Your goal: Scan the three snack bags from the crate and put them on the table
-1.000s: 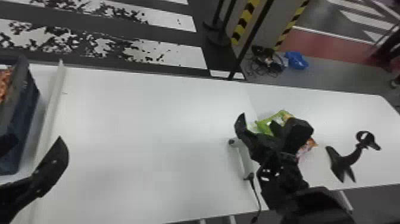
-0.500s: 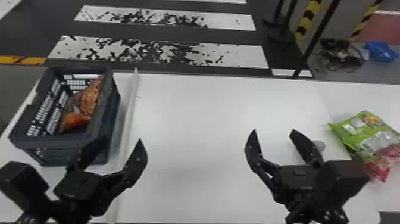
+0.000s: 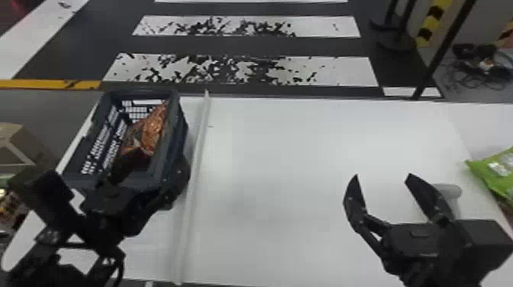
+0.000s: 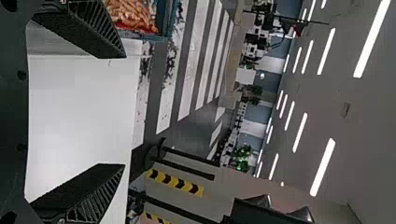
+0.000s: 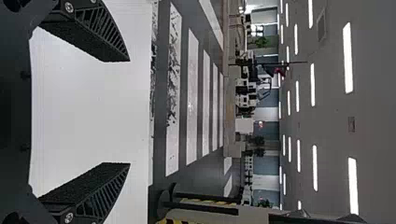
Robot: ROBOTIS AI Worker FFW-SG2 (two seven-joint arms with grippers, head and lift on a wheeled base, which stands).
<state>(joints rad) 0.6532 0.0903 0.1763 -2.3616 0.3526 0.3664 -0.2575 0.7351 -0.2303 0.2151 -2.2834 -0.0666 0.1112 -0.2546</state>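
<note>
In the head view my left gripper (image 3: 162,160) is open at the near end of the dark crate (image 3: 80,180), one finger over its inside and the other by its right wall. An orange-brown snack bag (image 3: 152,129) leans inside against the crate's right wall. My open left gripper (image 4: 124,111) has nothing between its fingers in the left wrist view, with reddish-orange contents (image 4: 133,16) of the crate beyond one finger. Above the table's right part, my right gripper (image 3: 383,175) stands open, empty. The right gripper (image 5: 129,112) shows the same wide gap in its wrist view. A green snack bag (image 3: 498,171) lies at the right edge.
A raised pale strip (image 3: 196,152) runs across the white table (image 3: 286,160) just right of the crate. Behind the right gripper's finger stands a light grey rounded object (image 3: 452,191). Black posts rise beyond the table's far edge, and a cardboard box (image 3: 11,147) is at far left.
The head view has swung left, bringing the crate into full view and the green bag to the right edge. My left gripper has moved only a little, staying by the crate's near end.
</note>
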